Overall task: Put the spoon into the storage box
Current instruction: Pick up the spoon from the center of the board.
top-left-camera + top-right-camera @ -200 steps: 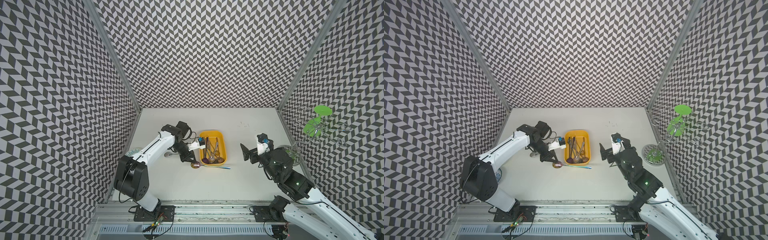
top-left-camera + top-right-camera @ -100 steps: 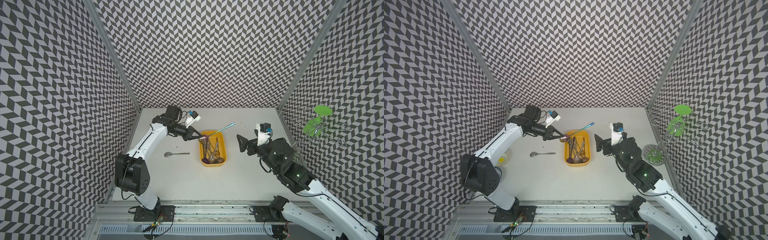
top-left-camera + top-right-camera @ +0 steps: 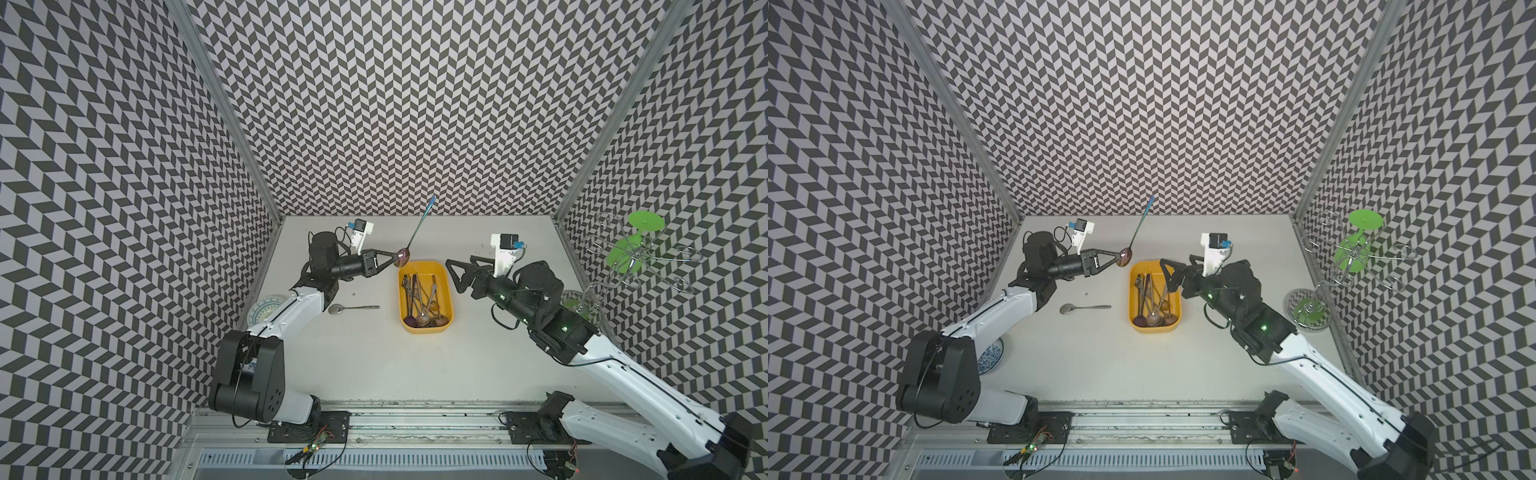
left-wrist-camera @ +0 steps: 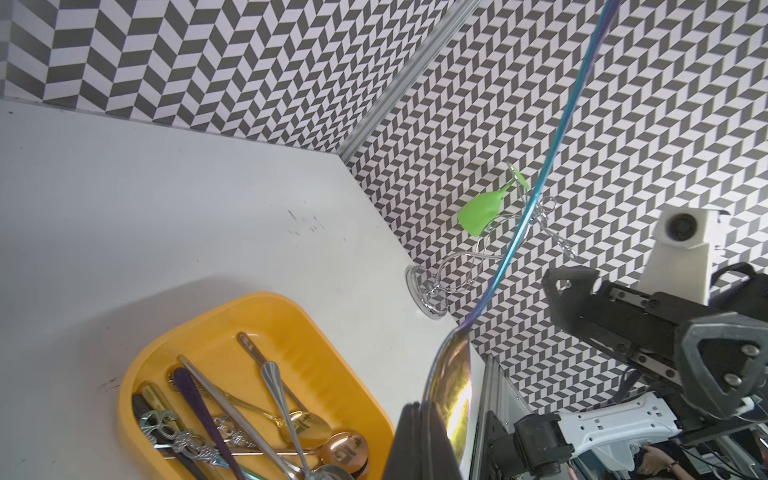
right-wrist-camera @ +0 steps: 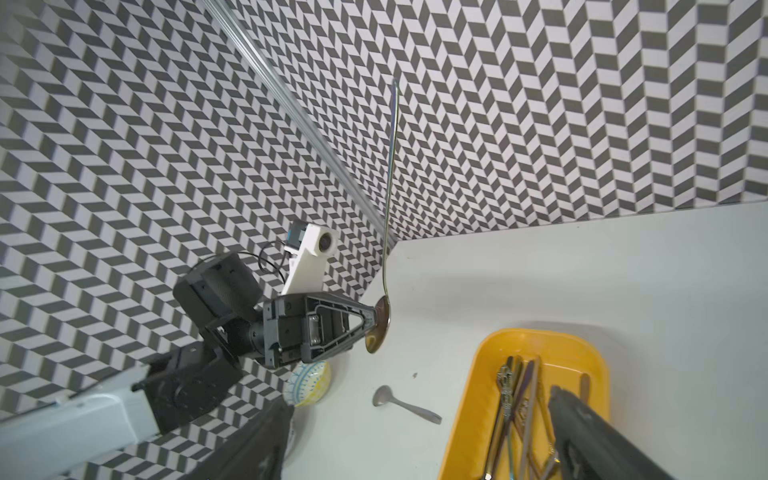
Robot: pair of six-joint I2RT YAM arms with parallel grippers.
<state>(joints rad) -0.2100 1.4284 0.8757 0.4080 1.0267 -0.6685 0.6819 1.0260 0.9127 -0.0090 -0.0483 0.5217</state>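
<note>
The left claw [image 3: 395,261] pinches the thin iridescent spoon [image 3: 419,228] by its slick bowl; stiff and light, it could pivot. The right claw [image 3: 455,276] stands spread.

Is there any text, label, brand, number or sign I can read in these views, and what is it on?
No text can be read in any view.
Rose-gold spoon in the storage box: stamped marks on its bowl, too blurred to read.
Gold spoon beside it: similar marks on its bowl, also unreadable.
Walls: only the chevron pattern, no lettering.
</note>
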